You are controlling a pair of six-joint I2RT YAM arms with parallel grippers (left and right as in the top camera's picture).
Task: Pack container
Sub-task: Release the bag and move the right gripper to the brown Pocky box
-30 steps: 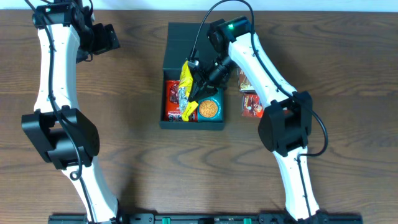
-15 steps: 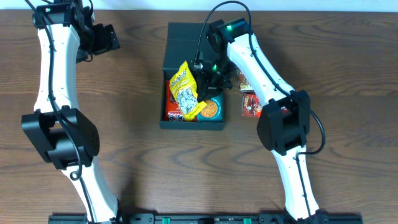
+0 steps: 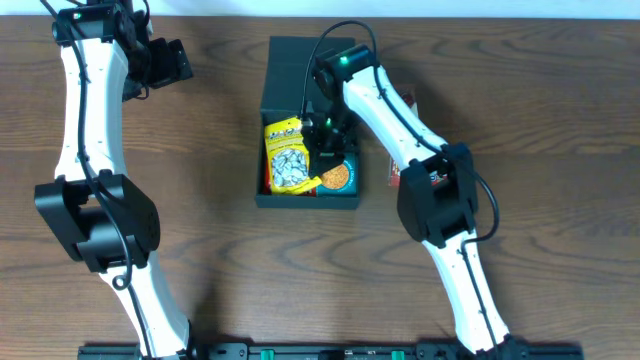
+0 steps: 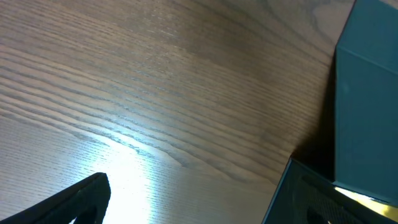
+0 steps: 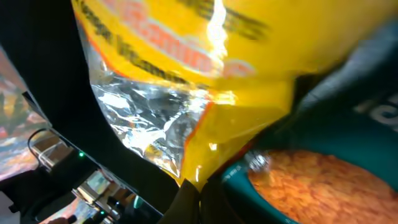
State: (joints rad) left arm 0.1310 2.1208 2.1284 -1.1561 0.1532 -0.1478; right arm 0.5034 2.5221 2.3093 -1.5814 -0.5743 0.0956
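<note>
The dark green box (image 3: 308, 199) lies mid-table with its flap lid (image 3: 290, 62) folded open toward the far side. A yellow snack packet (image 3: 289, 157) lies flat across the box's left part. My right gripper (image 3: 325, 140) is shut on that packet's edge; the wrist view shows the pinched yellow foil (image 5: 205, 118) above a teal packet with orange snacks (image 5: 311, 186). The teal packet (image 3: 337, 176) sits in the box's right corner. My left gripper (image 3: 170, 62) hangs open and empty over the table at far left; its wrist view shows the box lid (image 4: 367, 106).
Red snack packets (image 3: 402, 172) lie on the table right of the box, partly hidden under my right arm. A red packet edge (image 3: 271, 187) shows under the yellow one inside the box.
My right gripper has moved down, laying the yellow packet from upright to flat over the box's left part. The left arm has not moved.
</note>
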